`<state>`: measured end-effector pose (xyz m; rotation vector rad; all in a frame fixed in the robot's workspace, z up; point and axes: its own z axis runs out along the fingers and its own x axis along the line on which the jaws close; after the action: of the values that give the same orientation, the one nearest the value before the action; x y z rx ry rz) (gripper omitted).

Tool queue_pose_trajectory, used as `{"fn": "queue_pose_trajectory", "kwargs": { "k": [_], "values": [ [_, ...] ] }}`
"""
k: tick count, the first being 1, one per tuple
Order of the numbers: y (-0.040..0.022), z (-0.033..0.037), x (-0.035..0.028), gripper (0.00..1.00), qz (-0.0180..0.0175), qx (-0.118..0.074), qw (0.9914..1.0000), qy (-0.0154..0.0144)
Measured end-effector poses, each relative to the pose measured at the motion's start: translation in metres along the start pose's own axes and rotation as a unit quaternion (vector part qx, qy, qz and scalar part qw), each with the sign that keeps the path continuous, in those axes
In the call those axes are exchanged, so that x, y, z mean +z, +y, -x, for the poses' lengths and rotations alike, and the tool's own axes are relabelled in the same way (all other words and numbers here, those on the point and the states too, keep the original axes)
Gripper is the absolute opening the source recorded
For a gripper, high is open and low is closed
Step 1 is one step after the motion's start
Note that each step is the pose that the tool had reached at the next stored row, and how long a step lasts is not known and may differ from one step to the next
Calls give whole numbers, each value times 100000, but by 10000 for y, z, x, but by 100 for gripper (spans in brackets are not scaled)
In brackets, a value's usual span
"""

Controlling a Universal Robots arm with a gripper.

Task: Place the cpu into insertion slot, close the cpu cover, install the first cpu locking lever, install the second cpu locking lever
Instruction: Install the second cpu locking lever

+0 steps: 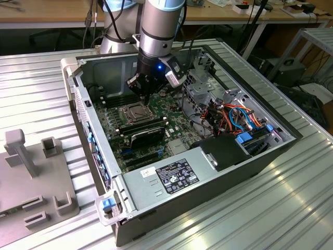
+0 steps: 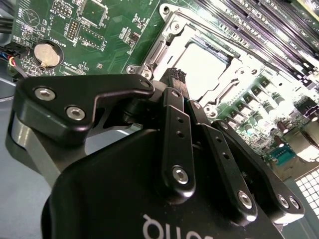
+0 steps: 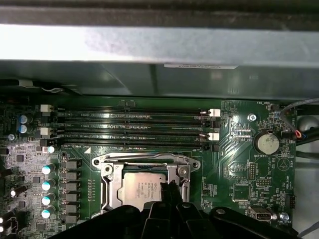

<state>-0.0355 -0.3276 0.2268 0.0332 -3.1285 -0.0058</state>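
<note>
1. In the exterior view, the gripper (image 1: 146, 97) hung over the insertion slot (image 1: 136, 112).
2. In the second wrist view, fingers (image 2: 178, 94) were pressed together, grasping nothing.
3. In the first wrist view, the cpu (image 3: 143, 188) sat socketed under the cpu cover (image 3: 145, 160); light, fragile, best handled by edges.

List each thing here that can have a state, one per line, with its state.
gripper: shut, empty, poised over the socket.
cpu: seated in the insertion slot.
cpu cover: closed down around the cpu.
computer case: side open, motherboard exposed.
</note>
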Motion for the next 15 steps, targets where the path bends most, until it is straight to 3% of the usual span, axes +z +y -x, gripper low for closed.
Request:
{"fn": "queue_pose_trajectory", "kwargs": {
  "k": [4,10,15],
  "values": [
    [1,7,-7,11,-61,6,100000,8],
    [0,6,-138,11,-249,0,100000,6],
    [-48,4,-151,11,-470,12,99999,7]
  ]
}}
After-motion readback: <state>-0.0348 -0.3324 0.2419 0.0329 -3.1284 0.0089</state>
